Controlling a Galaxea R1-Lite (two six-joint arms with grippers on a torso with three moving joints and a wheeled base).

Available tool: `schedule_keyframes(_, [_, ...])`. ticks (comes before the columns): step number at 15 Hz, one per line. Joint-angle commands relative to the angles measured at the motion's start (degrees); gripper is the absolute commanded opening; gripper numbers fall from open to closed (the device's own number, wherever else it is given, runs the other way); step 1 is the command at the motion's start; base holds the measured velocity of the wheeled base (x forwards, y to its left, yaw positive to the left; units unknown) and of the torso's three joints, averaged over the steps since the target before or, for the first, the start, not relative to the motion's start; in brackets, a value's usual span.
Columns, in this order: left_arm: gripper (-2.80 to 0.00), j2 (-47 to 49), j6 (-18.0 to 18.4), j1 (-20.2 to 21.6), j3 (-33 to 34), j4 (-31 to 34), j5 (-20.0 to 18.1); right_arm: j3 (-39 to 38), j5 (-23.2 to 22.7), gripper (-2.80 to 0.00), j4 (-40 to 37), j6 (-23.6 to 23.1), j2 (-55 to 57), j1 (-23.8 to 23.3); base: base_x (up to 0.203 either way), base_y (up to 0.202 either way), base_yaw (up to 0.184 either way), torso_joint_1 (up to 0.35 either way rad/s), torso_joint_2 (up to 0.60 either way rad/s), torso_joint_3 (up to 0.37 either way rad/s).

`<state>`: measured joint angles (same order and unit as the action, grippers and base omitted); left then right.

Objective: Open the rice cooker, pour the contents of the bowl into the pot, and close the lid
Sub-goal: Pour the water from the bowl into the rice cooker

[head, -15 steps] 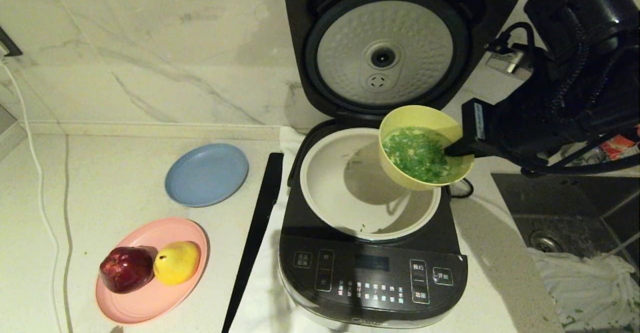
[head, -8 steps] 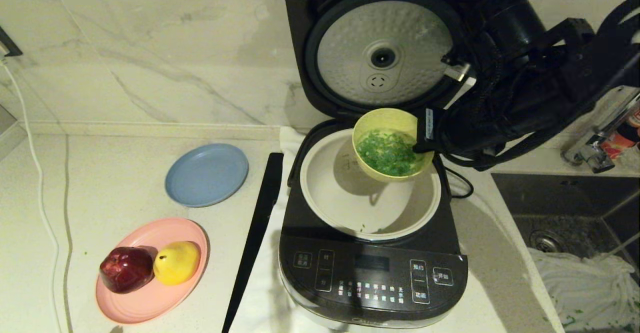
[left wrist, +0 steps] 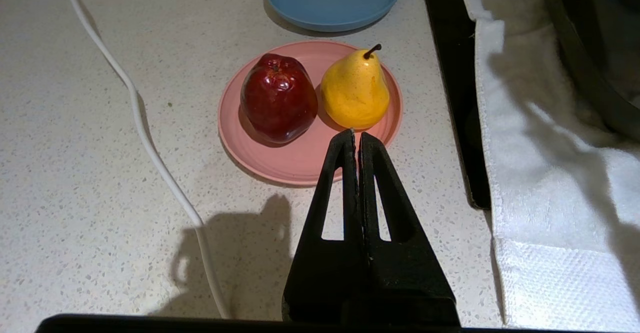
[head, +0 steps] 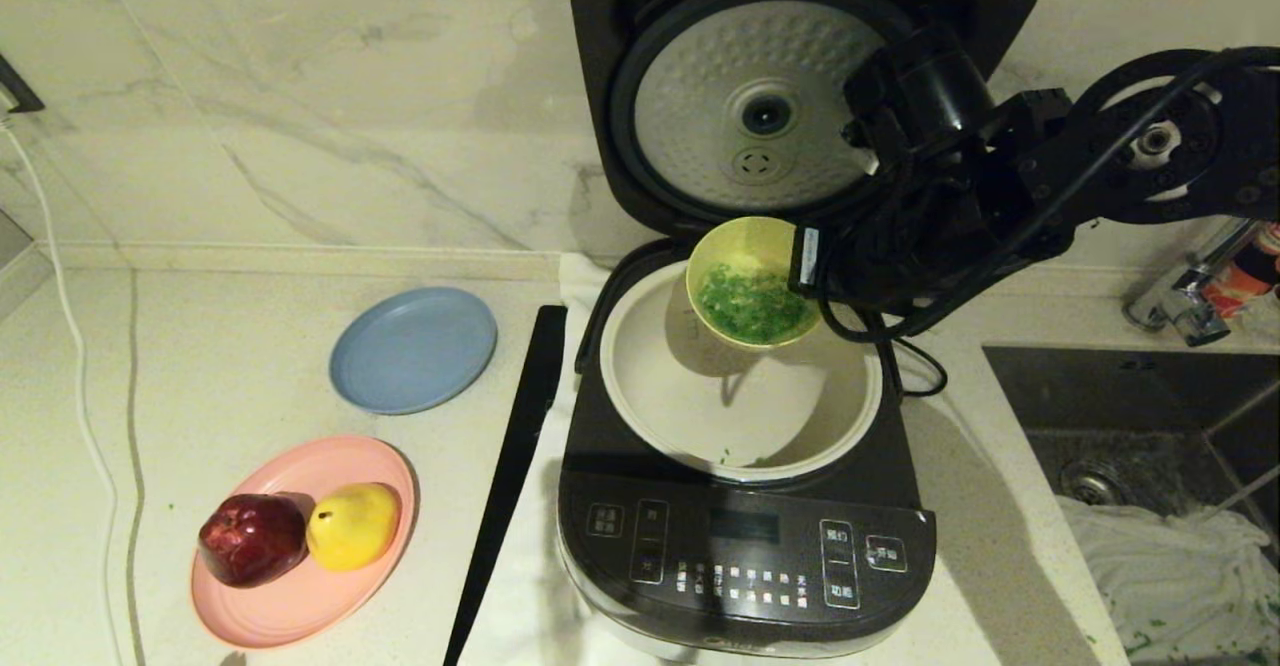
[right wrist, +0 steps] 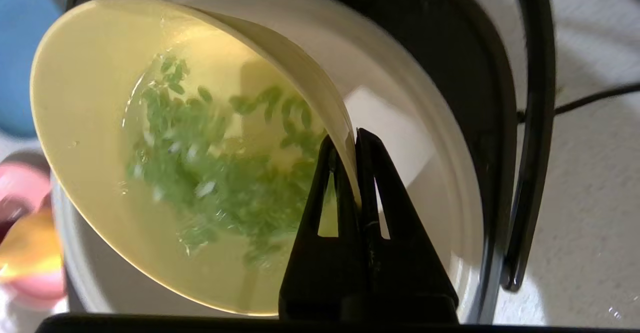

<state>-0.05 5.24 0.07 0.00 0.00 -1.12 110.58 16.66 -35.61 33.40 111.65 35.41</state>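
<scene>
The dark rice cooker [head: 745, 556] stands with its lid [head: 770, 96] raised, the dimpled silver disc facing me. Its cream-white pot [head: 730, 396] holds only a few green specks near the front wall. My right gripper [head: 805, 276] is shut on the rim of the pale-yellow bowl [head: 745, 246], held tilted over the pot's back half. The green bits [head: 755, 303] lie in liquid inside the bowl [right wrist: 100, 98], which the right gripper [right wrist: 350, 143] pinches at the wall. My left gripper [left wrist: 356, 135] hangs shut and empty above the counter, short of the pink plate.
A pink plate [head: 300, 596] with a red apple [head: 252, 538] and a yellow pear [head: 352, 524] sits front left, a blue plate [head: 413, 348] behind it. A black strip [head: 510, 466] lies along the cooker's left side beside a white cloth. A sink [head: 1130, 426] is at the right.
My right arm has carried the bowl leftward and back over the pot, from its right rim to above its rear half, and tilted it more. The left arm has not moved.
</scene>
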Motion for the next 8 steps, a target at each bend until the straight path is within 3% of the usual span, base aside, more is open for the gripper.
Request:
schedule_keyframes(1, [-2.80,-0.04,0.03,0.01,0.51,0.00,-0.02,-0.07,3.16,-2.80,1.01,-0.05,0.26,2.10,0.000,0.000,0.000,0.000,0.00,0.000])
schedule_keyframes(8, [-2.80,-0.04,0.03,0.01,0.53,0.00,-0.02,-0.82,13.73,-2.80,5.78,-1.46,1.90,4.22,0.000,0.000,0.000,0.000,0.00,0.000])
